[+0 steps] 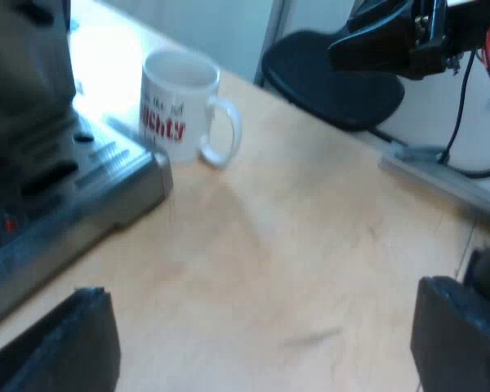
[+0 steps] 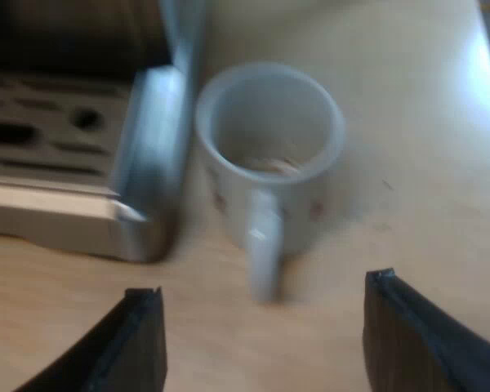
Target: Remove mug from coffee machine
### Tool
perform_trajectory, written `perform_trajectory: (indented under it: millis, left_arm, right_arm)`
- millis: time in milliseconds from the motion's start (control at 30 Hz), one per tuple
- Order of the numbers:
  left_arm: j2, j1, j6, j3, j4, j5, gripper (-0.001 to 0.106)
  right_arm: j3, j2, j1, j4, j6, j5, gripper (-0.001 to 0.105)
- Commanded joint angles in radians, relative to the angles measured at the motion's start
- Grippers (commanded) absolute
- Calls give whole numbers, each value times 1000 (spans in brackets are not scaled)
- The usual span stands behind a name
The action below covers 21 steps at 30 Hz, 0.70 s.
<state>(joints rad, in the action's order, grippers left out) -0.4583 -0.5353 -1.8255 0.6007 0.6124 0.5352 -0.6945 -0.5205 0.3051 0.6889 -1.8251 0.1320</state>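
From my left wrist view, the mug (image 1: 180, 102) stands upright on the desk (image 1: 327, 245), just beside the rounded corner of the espresso machine (image 1: 73, 184) and off its tray. From this angle I look only a little way past its rim, so I cannot tell what it holds. It is a white mug with red lettering on its side, part of it cut off by the machine's corner, and its handle (image 1: 224, 131) points away from the machine. My left end effector (image 1: 261, 343) hangs above bare desk well apart from the mug, its two black fingers spread wide with nothing between them. My right arm (image 1: 400, 37) shows farther off, above the desk near a black chair seat (image 1: 335, 77). From my right wrist view I look down into the mug (image 2: 269, 155): there is a pale brownish patch at the bottom, but I cannot make out what it is. Faint red marks show on its outer wall, and the handle (image 2: 261, 245) points toward my right end effector (image 2: 265, 343), whose fingers are spread wide, one to each side of the handle and clear of it. The mug sits close against the edge of the machine's tray (image 2: 147, 163); I cannot tell whether they touch.
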Motion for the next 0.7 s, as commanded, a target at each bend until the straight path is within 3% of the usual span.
perform_trajectory:
  millis: [33,133,267,367,500,700]
  left_arm:
    - [0,-1,-11,42,-34,-40,87]
    - [0,11,-11,71,-34,-83,87]
    - [-12,81,-11,105,-34,-86,87]
    - [-34,168,-11,129,-34,-66,87]
    - [-53,324,-11,155,-34,42,87]
    - [-50,463,-24,208,-3,34,87]
  right_arm:
    - [-98,6,3,-5,-43,-107,55]
    - [-154,3,3,-13,-26,-132,55]
    - [-182,-34,1,-10,-1,-132,55]
    - [-182,-84,1,-10,23,-132,55]
    - [-182,-171,1,-30,80,-97,55]
    - [-182,-227,-16,-76,72,1,55]
